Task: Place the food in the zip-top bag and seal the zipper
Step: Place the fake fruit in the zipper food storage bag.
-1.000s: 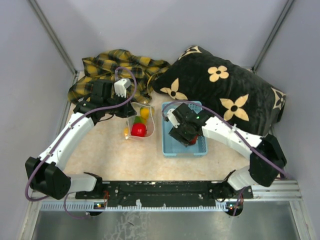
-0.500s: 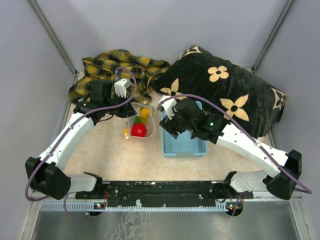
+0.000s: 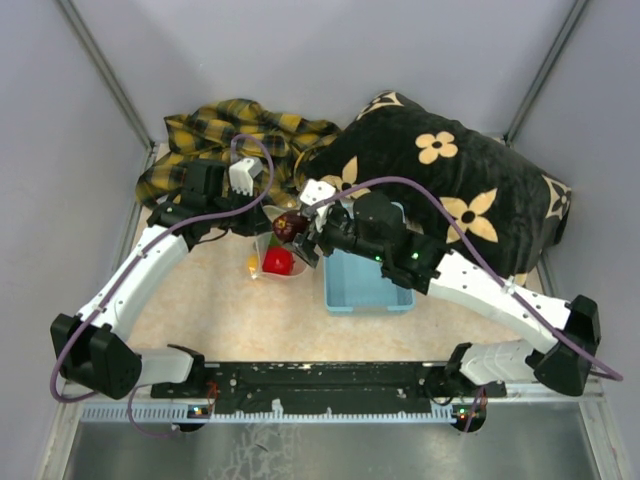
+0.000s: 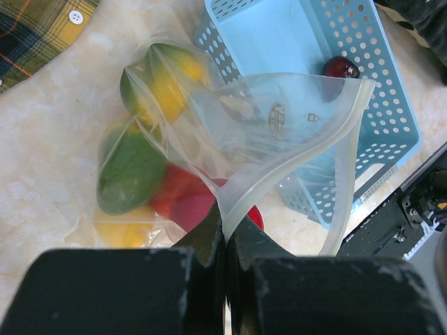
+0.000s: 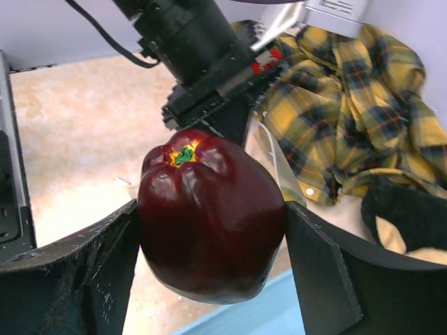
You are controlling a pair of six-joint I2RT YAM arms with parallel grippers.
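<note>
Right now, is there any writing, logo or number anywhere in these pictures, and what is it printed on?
No text can be read anywhere.
zip-top bag: two small dark printed marks on the clear plastic, too small and blurred to read.
pillow: cream flower shapes only, no letters or numbers.
</note>
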